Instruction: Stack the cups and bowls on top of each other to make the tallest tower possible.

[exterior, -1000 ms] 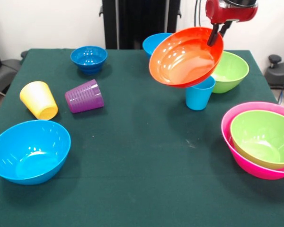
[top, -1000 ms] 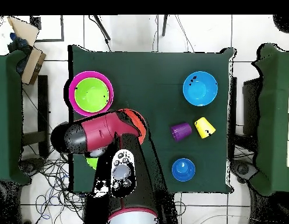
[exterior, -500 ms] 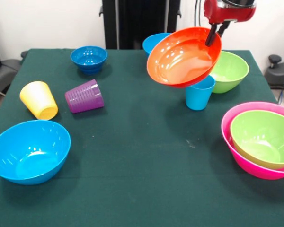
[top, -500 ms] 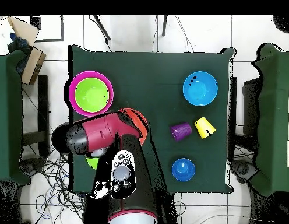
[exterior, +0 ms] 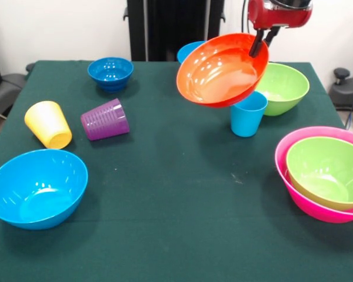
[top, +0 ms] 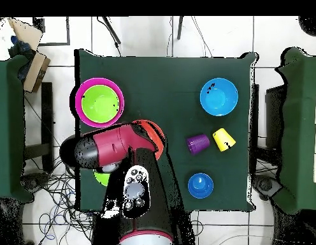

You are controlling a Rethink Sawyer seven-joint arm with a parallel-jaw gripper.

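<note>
Gripping the orange bowl (exterior: 222, 70) by its far rim, the gripper (exterior: 259, 42) held it tilted in the air above the light blue cup (exterior: 247, 114). Risk noted: a one-sided rim pinch could slip, dropping the bowl onto the cup.

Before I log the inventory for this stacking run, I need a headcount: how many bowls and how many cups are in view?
Bowls: 7 (pink, orange in the pincer, lime nested in pink, lime, light blue, light blue partly hidden, dark blue)
Cups: 3 (yellow, purple, light blue)
Total: 10
</note>
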